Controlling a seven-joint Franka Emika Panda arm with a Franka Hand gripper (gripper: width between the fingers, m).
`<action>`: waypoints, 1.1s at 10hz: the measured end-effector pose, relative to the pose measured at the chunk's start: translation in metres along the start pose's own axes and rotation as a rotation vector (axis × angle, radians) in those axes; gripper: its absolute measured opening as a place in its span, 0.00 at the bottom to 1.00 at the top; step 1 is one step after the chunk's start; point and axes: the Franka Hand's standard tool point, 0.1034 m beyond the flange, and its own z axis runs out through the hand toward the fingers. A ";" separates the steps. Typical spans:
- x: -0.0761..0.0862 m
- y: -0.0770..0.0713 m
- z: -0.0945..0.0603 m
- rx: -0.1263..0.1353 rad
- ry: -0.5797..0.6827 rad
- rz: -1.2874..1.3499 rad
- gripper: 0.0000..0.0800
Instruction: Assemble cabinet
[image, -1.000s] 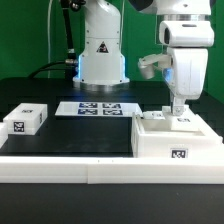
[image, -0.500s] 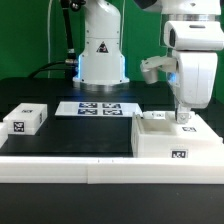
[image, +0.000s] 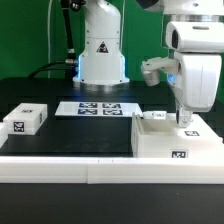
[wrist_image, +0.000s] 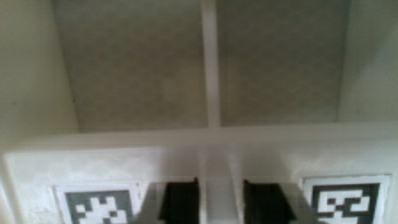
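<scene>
Black table (image: 70, 135) across the middle of the exterior view, matte and dark. Toward its back, lying flat, the marker board (image: 98, 108): thin, white, printed with several black-and-white square tags, longer side running from the exterior view's left to its right. Along the front edge of the table, a long low white rail (image: 60, 168), reaching across the picture from side to side. Below that, a black band, too plain to tell what. High on the exterior view's left, dark cables (image: 64, 40) hanging in front of a green backdrop (image: 25, 40)
</scene>
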 end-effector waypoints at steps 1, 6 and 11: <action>0.000 0.000 0.000 0.000 0.000 0.000 0.37; 0.000 0.000 0.000 0.000 0.000 0.000 0.92; -0.004 -0.034 -0.030 -0.007 -0.020 0.010 1.00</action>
